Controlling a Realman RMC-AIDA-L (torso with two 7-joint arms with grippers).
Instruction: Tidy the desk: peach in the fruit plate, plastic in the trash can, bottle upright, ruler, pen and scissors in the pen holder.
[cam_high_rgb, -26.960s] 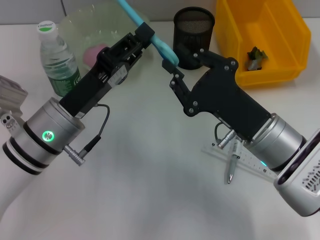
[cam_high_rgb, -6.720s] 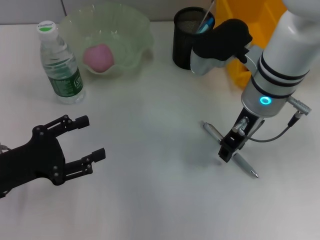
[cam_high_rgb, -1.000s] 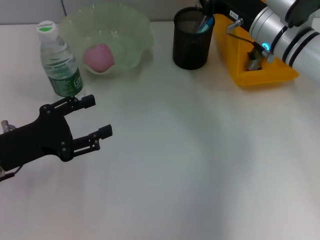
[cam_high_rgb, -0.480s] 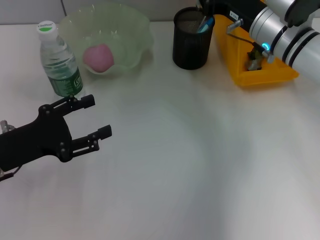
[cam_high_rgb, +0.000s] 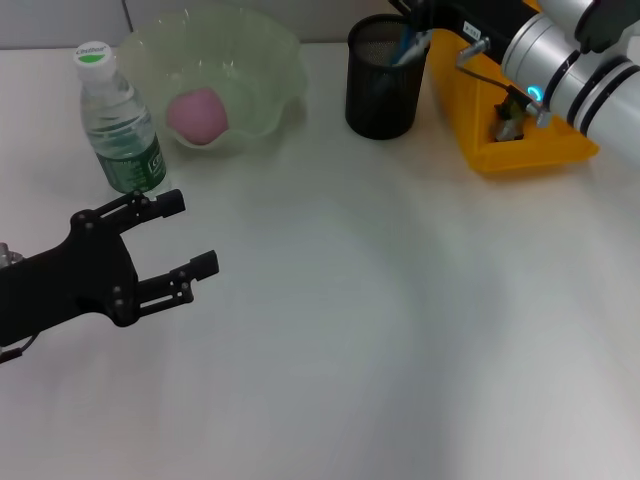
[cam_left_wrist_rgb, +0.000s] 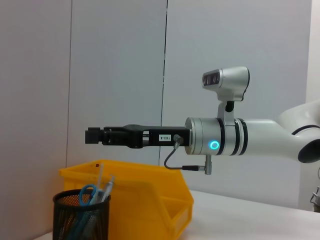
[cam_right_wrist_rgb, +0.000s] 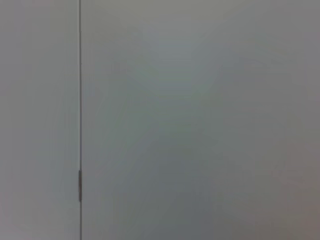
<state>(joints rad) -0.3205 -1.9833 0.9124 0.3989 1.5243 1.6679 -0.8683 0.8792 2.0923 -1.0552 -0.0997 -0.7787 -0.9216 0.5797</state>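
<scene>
The right gripper (cam_left_wrist_rgb: 92, 136) hangs level just above the black mesh pen holder (cam_high_rgb: 380, 78), its fingers too small to judge, with the scissors (cam_left_wrist_rgb: 88, 194) and pen (cam_left_wrist_rgb: 107, 187) standing in the holder directly beneath it, while the left gripper (cam_high_rgb: 190, 232) rests spread wide near the upright bottle (cam_high_rgb: 115, 120)

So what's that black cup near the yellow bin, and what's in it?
That is a pen holder: a round black cup of wire mesh, standing upright on the white desk between the green bowl and the yellow bin. The side view shows blue-handled scissors and a pen sticking out of its open top, leaning on the rim. The right gripper hangs above it without touching it.
</scene>
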